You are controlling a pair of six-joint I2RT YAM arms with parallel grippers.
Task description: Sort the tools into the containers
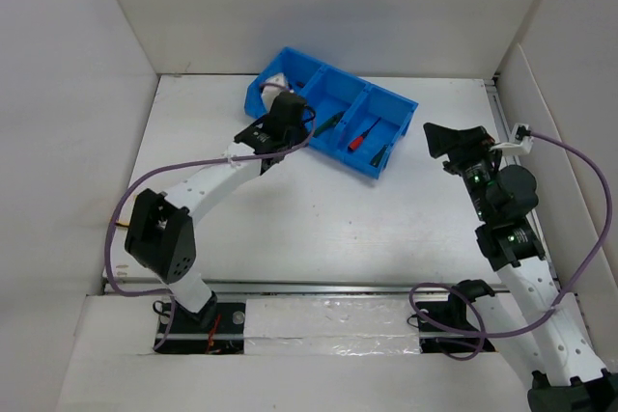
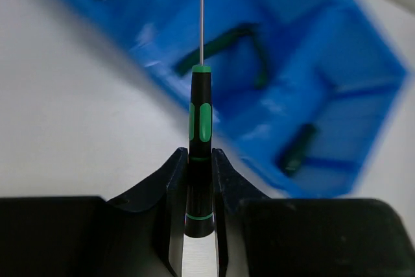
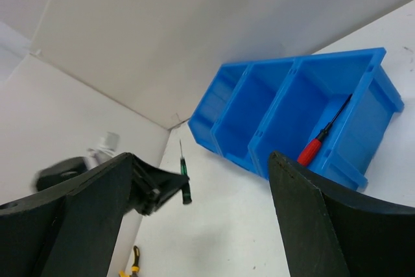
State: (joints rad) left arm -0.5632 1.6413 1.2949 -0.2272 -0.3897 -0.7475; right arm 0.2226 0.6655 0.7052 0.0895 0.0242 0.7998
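My left gripper (image 2: 200, 183) is shut on the black and green handle of a green screwdriver (image 2: 200, 115), whose shaft points at the blue bin (image 2: 337, 50). In the top view the left gripper (image 1: 280, 129) hovers at the near left edge of the bin (image 1: 401, 103). The bin holds a red screwdriver (image 3: 314, 151), also seen from above (image 1: 357, 139), and dark green-handled tools (image 2: 224, 42). My right gripper (image 3: 201, 225) is open and empty, off to the right of the bin (image 3: 285, 105). It also sees the held green screwdriver (image 3: 185, 183).
Yellow-handled pliers (image 3: 134, 261) lie on the table near the left wall. White walls enclose the table on the left, back and right. The bin sits askew at the back centre.
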